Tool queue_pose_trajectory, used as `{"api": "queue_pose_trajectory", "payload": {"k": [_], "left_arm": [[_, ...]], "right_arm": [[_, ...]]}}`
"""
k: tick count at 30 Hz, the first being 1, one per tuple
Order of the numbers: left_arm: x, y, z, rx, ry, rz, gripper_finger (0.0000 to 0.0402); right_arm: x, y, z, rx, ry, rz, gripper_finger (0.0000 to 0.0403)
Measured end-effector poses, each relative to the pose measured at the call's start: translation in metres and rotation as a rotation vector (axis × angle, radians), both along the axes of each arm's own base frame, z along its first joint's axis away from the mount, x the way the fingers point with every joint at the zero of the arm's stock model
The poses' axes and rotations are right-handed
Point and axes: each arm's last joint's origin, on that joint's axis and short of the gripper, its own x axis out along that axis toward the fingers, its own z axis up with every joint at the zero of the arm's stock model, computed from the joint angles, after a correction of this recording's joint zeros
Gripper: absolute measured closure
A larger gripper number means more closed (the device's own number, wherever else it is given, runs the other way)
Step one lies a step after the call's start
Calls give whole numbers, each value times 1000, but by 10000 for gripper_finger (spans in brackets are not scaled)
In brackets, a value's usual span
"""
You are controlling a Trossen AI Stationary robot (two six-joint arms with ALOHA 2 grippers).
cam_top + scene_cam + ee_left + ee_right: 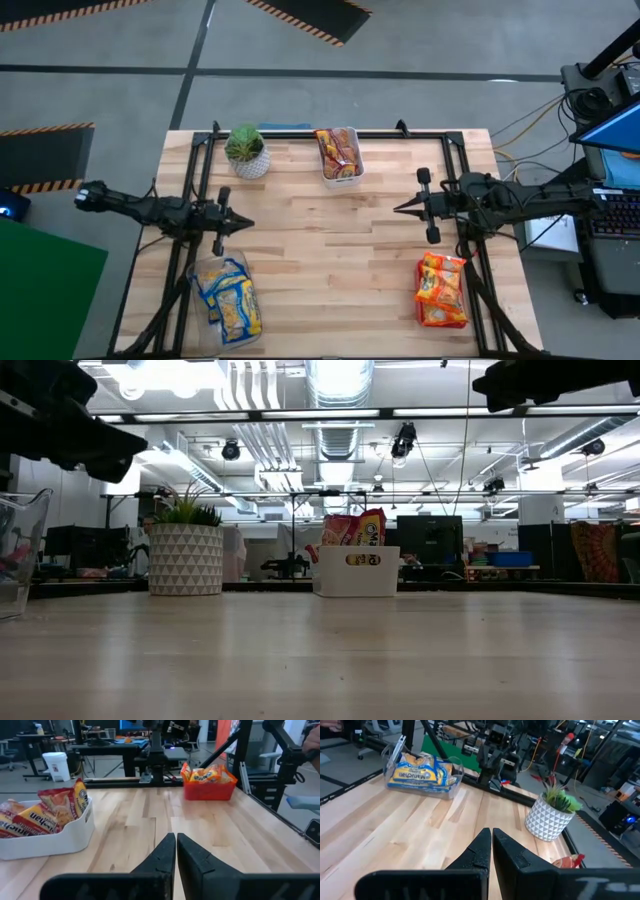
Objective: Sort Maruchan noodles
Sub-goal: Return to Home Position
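The Maruchan noodle packets sit in three bins. Blue-and-yellow packets (232,300) fill a clear bin at the near left, also seen as blue-and-yellow packets (420,772). Orange-yellow packets (441,290) fill a red bin (208,790) at the near right. Red packets (338,150) stand in a white bin (65,837) at the far middle. My left gripper (248,225) hovers shut over the table's left part, above the wood. My right gripper (398,209) hovers shut over the right part. Both hold nothing.
A small potted green plant (246,152) in a white patterned pot stands at the far edge, left of the white bin. Bare wood (330,260) lies between the two grippers. A black frame (300,133) runs around the table's edges.
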Motion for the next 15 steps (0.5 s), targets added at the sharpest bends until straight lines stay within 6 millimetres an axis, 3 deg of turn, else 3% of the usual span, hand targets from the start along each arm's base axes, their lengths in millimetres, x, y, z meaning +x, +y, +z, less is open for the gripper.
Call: {"api": "queue_pose_trajectory", "payload": {"k": [7, 15], "left_arm": [[-2, 2, -4, -12, -24, 18, 402], [-3, 2, -6, -6, -24, 17, 401]], "right_arm": [[-9, 0, -1, 10, -28, -1, 394], [-32, 0, -1, 6, -135, 0, 394]]}}
